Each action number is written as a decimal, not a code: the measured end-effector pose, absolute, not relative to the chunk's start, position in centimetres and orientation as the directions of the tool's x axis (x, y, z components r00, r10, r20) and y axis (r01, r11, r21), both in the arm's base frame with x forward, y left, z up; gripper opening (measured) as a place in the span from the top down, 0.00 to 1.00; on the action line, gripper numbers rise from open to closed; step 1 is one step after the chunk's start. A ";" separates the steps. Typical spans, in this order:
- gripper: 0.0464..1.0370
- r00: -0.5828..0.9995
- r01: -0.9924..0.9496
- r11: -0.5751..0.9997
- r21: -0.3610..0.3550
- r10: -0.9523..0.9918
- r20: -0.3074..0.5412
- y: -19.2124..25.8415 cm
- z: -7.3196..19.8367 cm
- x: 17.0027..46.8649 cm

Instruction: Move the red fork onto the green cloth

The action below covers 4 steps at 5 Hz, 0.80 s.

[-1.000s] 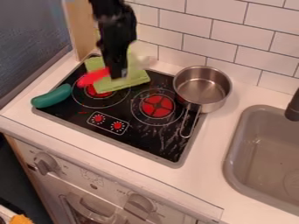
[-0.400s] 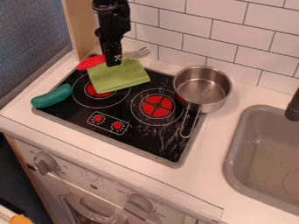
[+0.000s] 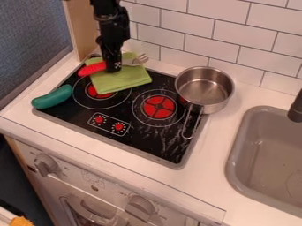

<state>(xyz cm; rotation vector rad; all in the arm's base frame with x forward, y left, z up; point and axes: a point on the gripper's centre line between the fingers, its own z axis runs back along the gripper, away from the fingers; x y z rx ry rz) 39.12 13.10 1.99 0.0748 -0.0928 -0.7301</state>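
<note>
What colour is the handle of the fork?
The handle is red, seen in the camera view.

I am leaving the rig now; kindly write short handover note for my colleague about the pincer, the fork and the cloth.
Pincer: apparently closed on the red fork, near its middle.
Where: fork across the far part of the green cloth, which lies on the stove.
Done: fork brought to the cloth; whether it rests there, I cannot tell.
Left: likely lower if needed, release, withdraw.
</note>
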 end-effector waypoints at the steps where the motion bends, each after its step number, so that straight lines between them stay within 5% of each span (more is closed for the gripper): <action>1: 0.33 0.756 0.645 0.757 0.101 -0.652 0.063 13.3 1.8 39.7; 2: 0.08 0.761 0.639 0.763 0.101 -0.646 0.060 13.3 1.8 39.7; 4: 0.04 0.761 0.642 0.763 0.079 -0.646 0.059 12.9 2.4 38.9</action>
